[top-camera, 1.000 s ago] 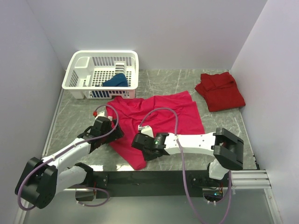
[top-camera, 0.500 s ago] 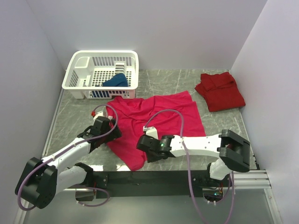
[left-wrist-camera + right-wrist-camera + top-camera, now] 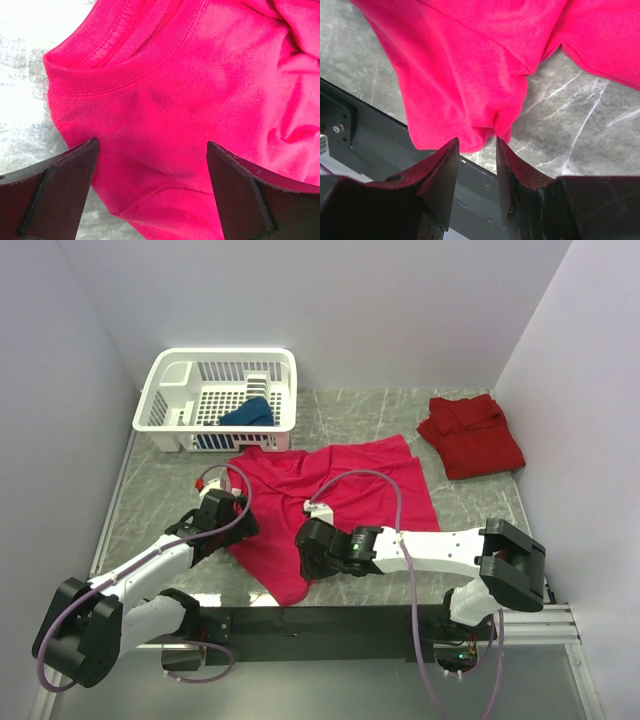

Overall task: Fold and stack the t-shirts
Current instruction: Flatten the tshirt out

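From above, the magenta t-shirt [image 3: 350, 490] lies spread mid-table for folding; the darker red shirt [image 3: 470, 435] sits folded far right. Left wrist: the left gripper [image 3: 151, 145] gapes wide over the collar [image 3: 120, 72], ready to pinch. Right wrist: the right gripper [image 3: 477, 141], narrowly parted, clamps nothing at the near hem [image 3: 450, 120]; a second ago its elbow sat further left

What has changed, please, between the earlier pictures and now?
The right gripper opened, apparently letting go of the near edge of the magenta t-shirt, while that arm's elbow swung rightward. The left gripper stays open over the collar; the dark red t-shirt, blue t-shirt and basket have not moved.
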Action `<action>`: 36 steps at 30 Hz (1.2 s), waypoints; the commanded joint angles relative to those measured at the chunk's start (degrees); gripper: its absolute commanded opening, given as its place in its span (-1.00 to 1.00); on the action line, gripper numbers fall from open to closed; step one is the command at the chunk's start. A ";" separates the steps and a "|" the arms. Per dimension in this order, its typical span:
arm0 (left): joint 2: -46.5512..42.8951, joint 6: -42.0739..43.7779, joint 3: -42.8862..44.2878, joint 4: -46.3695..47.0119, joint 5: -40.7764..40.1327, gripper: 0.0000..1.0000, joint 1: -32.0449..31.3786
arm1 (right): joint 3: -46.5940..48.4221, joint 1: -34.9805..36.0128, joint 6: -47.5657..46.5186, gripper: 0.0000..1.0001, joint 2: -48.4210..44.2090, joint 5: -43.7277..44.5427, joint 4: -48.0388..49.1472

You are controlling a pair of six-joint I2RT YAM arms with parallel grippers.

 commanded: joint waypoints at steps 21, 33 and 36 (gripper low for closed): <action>-0.44 0.79 2.12 0.57 -0.65 0.91 0.30 | -3.58 -1.75 -2.14 -0.19 4.04 -2.82 8.09; -1.40 0.96 2.21 0.75 -0.56 0.91 0.30 | 0.64 -1.92 -5.13 -1.00 -3.06 -11.07 -3.24; -1.75 1.05 2.12 0.75 -0.13 0.91 0.30 | 1.52 -1.93 -5.83 -1.00 -4.83 -16.61 -5.26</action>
